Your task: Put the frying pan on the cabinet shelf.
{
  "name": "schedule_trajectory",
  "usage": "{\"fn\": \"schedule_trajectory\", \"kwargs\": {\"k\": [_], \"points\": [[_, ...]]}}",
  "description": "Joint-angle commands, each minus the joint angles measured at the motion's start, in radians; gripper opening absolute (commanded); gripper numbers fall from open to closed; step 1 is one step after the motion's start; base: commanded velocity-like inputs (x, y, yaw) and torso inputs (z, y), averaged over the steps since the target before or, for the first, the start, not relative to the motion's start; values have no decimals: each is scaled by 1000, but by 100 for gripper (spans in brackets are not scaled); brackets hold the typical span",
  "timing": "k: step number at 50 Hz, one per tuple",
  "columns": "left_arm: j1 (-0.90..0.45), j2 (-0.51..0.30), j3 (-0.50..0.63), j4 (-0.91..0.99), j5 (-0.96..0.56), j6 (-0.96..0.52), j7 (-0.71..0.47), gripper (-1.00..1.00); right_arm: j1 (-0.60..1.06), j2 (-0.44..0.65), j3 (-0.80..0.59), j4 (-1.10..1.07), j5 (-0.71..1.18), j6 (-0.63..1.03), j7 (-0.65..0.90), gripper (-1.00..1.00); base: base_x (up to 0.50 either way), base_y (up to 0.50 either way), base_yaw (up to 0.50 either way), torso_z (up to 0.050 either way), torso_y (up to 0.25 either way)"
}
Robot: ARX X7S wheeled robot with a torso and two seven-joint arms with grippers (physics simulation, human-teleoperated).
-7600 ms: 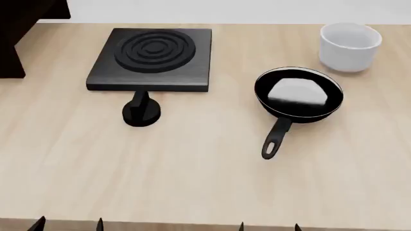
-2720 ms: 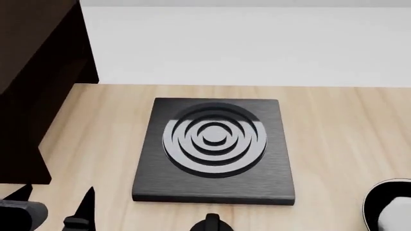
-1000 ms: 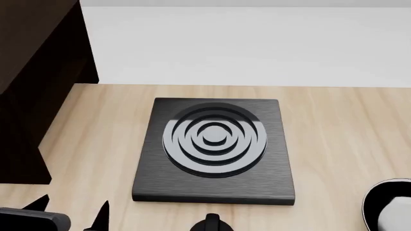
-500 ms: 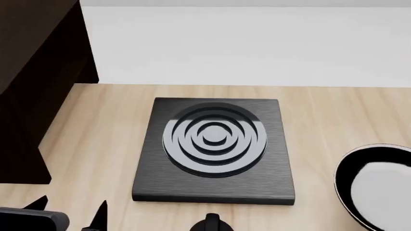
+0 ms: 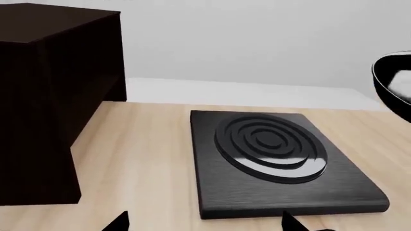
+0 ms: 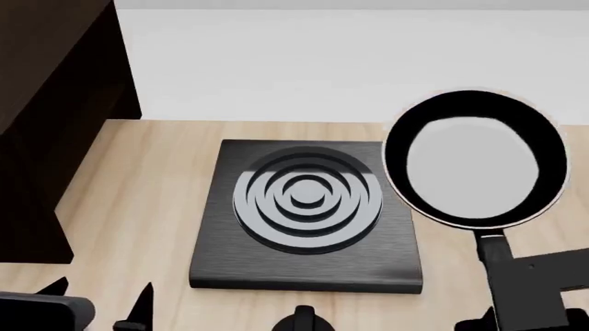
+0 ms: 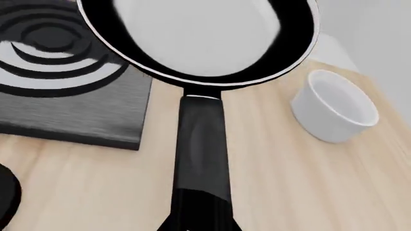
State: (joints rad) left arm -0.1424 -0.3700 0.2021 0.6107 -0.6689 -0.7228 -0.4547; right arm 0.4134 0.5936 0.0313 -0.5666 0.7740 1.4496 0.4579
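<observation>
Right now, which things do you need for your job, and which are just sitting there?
Needed:
frying pan, held by the right gripper
dark cabinet

Just sitting:
black ringed plate
white cup
left gripper, holding nothing

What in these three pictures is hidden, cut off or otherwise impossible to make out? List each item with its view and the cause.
- Right gripper: right wrist view, cut by the picture's edge; its grip on the frying pan handle is not visible.
- Left gripper: head view, only the fingertips show at the edge.
- Cabinet shelf: no view shows it; only the dark cabinet outside.
- White cup: absent from the head view.
- Square plate: its right edge sits behind the pan, head view.
</observation>
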Motion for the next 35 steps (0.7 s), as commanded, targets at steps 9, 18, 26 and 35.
{"fn": "schedule_trajectory", "kwargs": {"k": [9, 18, 26, 35], "points": [[-166, 3, -24, -42, -116, -121, -5, 100, 281, -16, -244, 2, -52, -61, -69, -100, 0, 0, 0, 2, 2], [-441, 90, -117, -298, -394, -266, 57, 100, 303, -26, -295, 54, -46, -251, -198, -100, 0, 0, 0, 0, 1], [-559, 140, -208, -421, -571, -330, 11, 100, 326, -35, -326, 38, -36, -245, -211, -100, 0, 0, 0, 0, 3], [-573, 124, -242, -412, -698, -384, -27, 100, 329, -43, -371, -7, -26, -245, -225, -100, 0, 0, 0, 0, 1]]}}
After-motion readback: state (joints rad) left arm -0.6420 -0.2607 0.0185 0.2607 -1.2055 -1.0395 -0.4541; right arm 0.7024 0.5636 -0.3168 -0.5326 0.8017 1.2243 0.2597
